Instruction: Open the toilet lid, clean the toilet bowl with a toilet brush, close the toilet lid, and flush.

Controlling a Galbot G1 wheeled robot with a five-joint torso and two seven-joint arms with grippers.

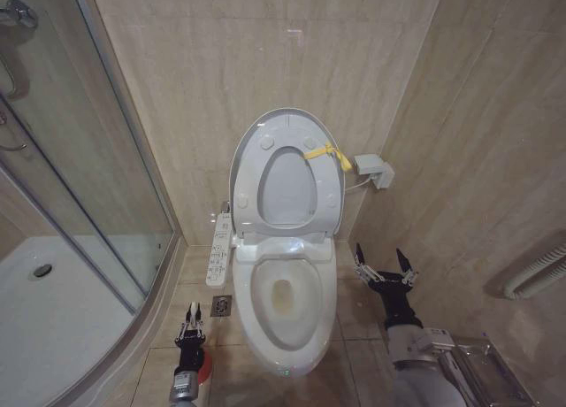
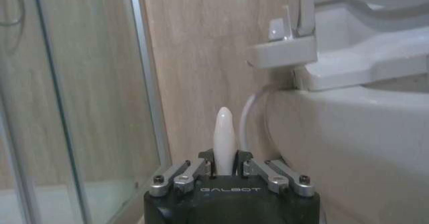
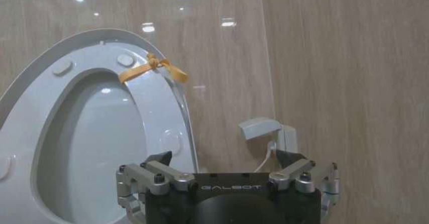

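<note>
The toilet lid (image 1: 287,124) stands raised against the back wall with the ring seat (image 1: 329,190) up against it, and a yellow tie (image 1: 325,153) hangs at its rim. Below them the white toilet bowl (image 1: 285,292) lies uncovered. My left gripper (image 1: 192,317) is low on the floor left of the bowl, above the red holder (image 1: 202,368). In the left wrist view it (image 2: 224,166) is shut on the white handle of the toilet brush (image 2: 223,131); the bristle head is hidden. My right gripper (image 1: 382,264) hovers open to the right of the bowl, facing the lid (image 3: 40,78).
A glass shower enclosure (image 1: 88,159) with a curved white tray (image 1: 53,318) fills the left side. The button panel arm (image 1: 219,248) juts from the bowl's left, with a floor drain (image 1: 221,305) below it. A wall box (image 1: 371,168) and a grey hose (image 1: 539,274) are at right.
</note>
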